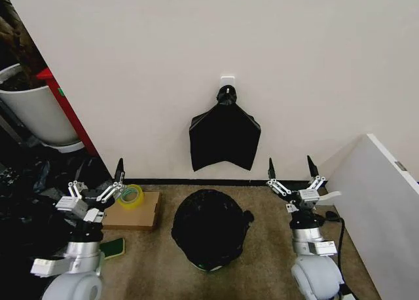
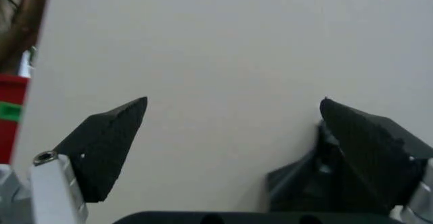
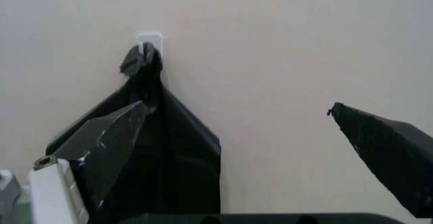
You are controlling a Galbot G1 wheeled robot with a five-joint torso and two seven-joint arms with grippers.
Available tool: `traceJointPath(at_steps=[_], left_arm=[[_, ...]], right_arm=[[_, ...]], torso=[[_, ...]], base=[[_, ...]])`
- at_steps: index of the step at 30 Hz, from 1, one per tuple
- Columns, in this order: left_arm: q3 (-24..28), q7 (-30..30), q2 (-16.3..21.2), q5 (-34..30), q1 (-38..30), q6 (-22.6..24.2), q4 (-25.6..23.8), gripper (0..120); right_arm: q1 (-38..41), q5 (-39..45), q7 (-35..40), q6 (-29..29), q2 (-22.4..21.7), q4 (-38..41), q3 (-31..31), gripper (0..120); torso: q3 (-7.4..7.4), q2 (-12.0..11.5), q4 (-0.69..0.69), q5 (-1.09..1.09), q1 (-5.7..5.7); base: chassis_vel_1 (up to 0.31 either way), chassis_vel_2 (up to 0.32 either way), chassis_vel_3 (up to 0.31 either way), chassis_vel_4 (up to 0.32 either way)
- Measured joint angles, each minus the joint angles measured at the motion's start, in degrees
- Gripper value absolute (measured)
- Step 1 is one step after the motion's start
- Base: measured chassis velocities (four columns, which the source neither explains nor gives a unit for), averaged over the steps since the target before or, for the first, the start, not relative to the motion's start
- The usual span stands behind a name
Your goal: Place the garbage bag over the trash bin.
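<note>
Garbage bag drawn over the trash bin, both grippers raised and holding nothing

In the head view the garbage bag (image 1: 211, 226), shiny and crinkled, covers the trash bin (image 1: 208, 267) at the lower centre of the frame, on the carpet (image 1: 262, 267) just below the wall (image 1: 262, 51); only a pale sliver of the bin's base shows under the plastic. The left gripper (image 1: 98, 185) stands at lower left with fingers spread wide, in front of a cardboard piece (image 1: 134, 211) carrying a roll of tape (image 1: 130, 195). The right gripper (image 1: 291, 169) stands at lower right, also spread wide. Above the bin, at mid-frame, a flat black bag (image 1: 224, 139) hangs from a white wall hook (image 1: 227, 81). A white planter pot (image 1: 36, 113) sits at the left edge
</note>
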Motion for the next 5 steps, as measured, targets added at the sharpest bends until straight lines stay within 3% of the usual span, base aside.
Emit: traceJointPath(at_steps=[3,5], left_arm=[[1.1,-0.8,-0.5,1.2,0.2,0.9,-1.0,100],[3.3,-5.2,-1.5,4.0,-0.3,3.7,-2.6,100]], right_arm=[[-0.2,0.1,-0.6,0.2,-0.2,-0.1,0.6,100],[-0.6,0.0,-3.0,1.7,-0.6,-0.9,2.2,100]], torso=[[0.0,0.0,0.0,0.0,0.0],[0.0,0.0,-0.01,0.0,0.0]], base=[[0.0,0.0,0.0,0.0],[0.0,0.0,0.0,0.0]])
